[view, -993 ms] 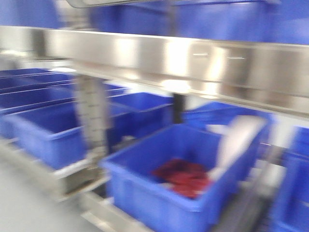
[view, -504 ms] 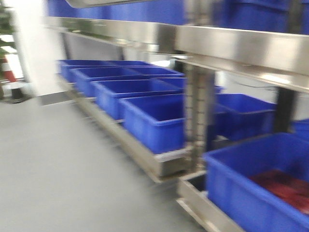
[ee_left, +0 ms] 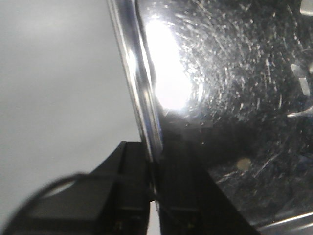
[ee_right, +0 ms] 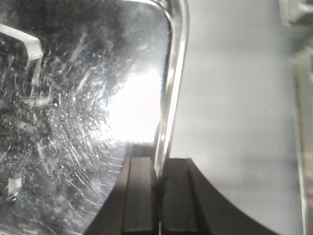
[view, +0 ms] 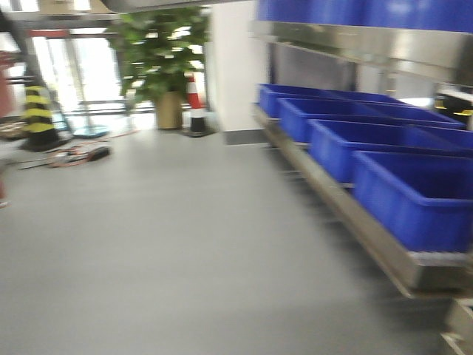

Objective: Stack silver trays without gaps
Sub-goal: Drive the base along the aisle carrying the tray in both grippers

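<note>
A silver tray point(ee_left: 234, 98) fills the right of the left wrist view, its scratched shiny surface catching a bright glare. Its thin rim point(ee_left: 139, 88) runs down into my left gripper point(ee_left: 154, 171), which is shut on it. In the right wrist view the silver tray point(ee_right: 73, 98) fills the left side. There its rim point(ee_right: 171, 88) drops between the black fingers point(ee_right: 139, 196) of my right gripper point(ee_right: 159, 169), which is also shut on it. The tray hangs above grey floor. No other tray shows.
Several blue bins point(view: 414, 192) stand in a row on a low steel shelf point(view: 384, 255) at the right, under an upper steel band point(view: 355, 41). A potted plant point(view: 166, 52), a traffic cone point(view: 196, 107) and a striped bollard point(view: 37, 115) stand at the back.
The front view has swung left, away from the shelf and the bin with red contents. It now looks over floor toward the plant and doorway.
</note>
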Available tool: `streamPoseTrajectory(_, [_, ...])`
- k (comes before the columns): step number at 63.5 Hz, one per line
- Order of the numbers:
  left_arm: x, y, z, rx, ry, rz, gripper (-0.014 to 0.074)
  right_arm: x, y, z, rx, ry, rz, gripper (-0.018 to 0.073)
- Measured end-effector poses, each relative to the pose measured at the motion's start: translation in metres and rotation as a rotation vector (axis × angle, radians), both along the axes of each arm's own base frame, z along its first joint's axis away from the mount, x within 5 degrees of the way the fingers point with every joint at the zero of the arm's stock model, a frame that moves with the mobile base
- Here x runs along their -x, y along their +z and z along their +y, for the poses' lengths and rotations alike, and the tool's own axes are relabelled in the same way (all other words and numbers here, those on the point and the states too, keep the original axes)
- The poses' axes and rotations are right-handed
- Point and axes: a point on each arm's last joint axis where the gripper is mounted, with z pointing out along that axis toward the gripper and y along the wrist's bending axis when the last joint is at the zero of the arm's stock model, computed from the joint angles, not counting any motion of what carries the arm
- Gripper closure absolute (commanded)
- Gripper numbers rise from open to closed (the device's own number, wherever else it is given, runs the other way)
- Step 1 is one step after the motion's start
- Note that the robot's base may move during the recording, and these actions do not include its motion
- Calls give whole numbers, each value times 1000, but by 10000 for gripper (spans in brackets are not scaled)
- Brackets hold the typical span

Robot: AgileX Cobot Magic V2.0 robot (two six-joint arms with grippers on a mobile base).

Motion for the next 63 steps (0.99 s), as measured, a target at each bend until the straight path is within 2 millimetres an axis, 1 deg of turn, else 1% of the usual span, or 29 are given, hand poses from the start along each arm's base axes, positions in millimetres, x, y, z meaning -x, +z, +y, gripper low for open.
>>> streamPoseTrajectory(63, [1,0,-1,6,-3,11,645,0,0,0,0,2,-2,504])
